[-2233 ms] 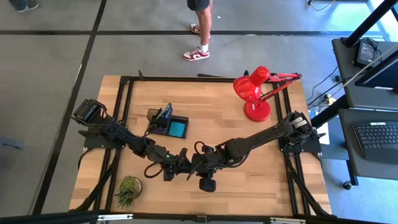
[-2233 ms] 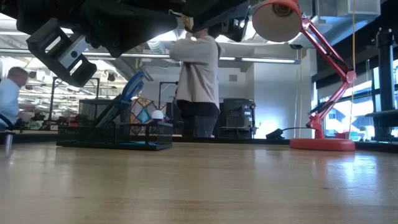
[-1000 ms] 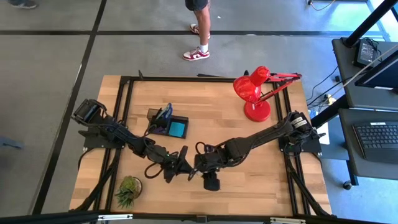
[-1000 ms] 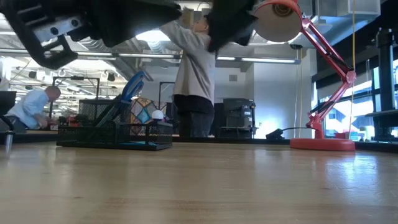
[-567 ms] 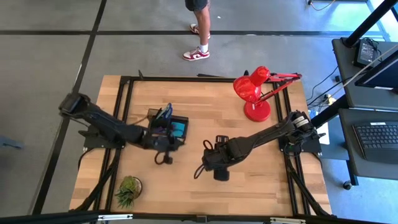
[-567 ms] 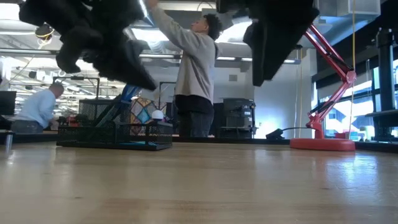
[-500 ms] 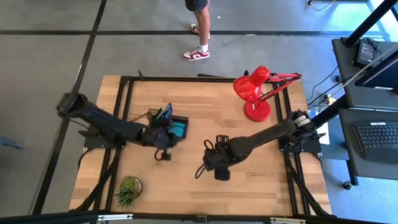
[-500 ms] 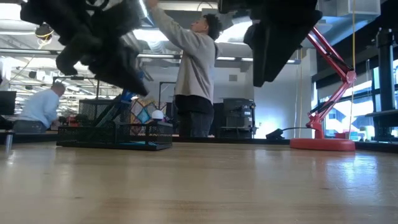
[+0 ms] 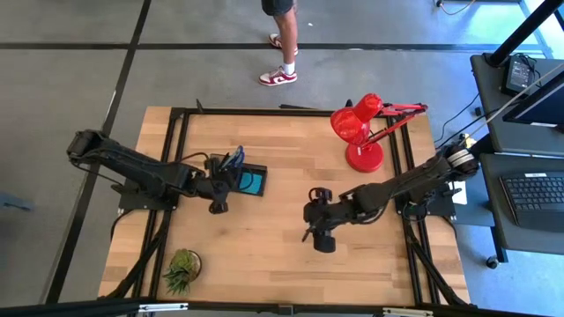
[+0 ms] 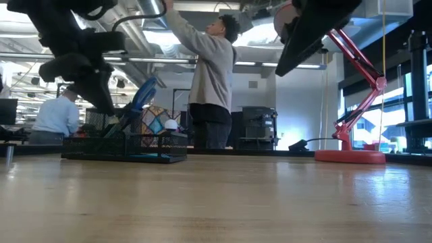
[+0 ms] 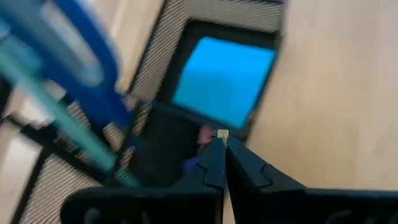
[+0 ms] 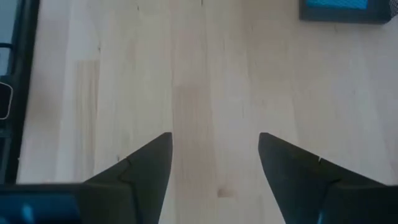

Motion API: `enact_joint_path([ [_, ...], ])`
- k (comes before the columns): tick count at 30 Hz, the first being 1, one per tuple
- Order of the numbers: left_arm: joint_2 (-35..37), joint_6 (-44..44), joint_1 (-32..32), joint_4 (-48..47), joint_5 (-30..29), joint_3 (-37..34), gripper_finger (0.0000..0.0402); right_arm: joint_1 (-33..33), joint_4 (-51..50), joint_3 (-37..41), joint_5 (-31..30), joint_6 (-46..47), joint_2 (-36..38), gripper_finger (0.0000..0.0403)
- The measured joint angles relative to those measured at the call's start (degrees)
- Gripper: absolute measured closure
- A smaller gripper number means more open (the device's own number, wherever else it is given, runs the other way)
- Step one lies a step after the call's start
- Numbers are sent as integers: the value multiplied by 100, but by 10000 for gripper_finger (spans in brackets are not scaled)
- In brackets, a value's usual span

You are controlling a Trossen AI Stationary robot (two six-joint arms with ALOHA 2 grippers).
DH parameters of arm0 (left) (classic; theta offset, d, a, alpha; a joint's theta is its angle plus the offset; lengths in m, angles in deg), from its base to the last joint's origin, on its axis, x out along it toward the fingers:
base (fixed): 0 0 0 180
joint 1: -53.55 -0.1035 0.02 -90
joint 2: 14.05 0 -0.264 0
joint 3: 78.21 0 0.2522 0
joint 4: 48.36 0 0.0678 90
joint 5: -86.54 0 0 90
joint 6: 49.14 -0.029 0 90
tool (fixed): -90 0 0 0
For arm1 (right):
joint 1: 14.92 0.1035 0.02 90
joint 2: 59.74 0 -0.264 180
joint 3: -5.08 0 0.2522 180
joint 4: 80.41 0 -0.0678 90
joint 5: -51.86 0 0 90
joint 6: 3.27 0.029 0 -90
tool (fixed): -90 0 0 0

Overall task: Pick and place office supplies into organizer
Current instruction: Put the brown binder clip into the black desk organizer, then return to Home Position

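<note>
The black organizer [image 9: 240,177] stands left of the table's middle. In it are a cyan sticky-note pad [image 11: 224,81], blue-handled scissors [image 11: 81,59] upright in the cup section, and a small purple block [image 11: 194,164]. My left gripper [image 9: 216,201] hovers at the organizer's near side, slanting down, shut with a tiny pale yellow bit [image 11: 222,134] at its fingertips. My right gripper [image 9: 317,233] hangs open over bare wood near the table's middle, nothing between its fingers [image 12: 214,155]. My left gripper pinches a small pale yellow thing [image 11: 222,134] between the very tips of its two fingers. Only that end shows, above the organizer, and I cannot tell what it is. The fingers come slanting down from the table's left side.
A red desk lamp [image 9: 357,132] stands at the far right, its base [image 10: 349,156] on the wood. A small green plant [image 9: 182,269] sits at the near left corner. Bare wood lies between the organizer and my right gripper. A person [image 10: 212,88] stands beyond the far edge.
The two grippers, close together near the table's middle front a second ago, have parted. My left gripper has gone toward the far left to the organizer, rolling its wrist, now shut. My right gripper has drawn back toward the right edge.
</note>
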Motion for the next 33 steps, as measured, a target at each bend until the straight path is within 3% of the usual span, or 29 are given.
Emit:
enact_joint_path([
  [9, -52, 313, -434, -139, 96, -260, 399, 1, 658, 831, 0, 13, 446, 161],
  [14, -52, 401, -630, -80, 120, -362, 397, 3, 741, 885, 2, 7, 512, 161],
  [27, -24, 408, -707, -66, 479, -369, 323, 3, 753, 887, 4, -28, 514, 161],
  [33, 601, 398, -625, 61, 840, -369, 318, 3, 798, 893, 124, -576, 754, 161],
])
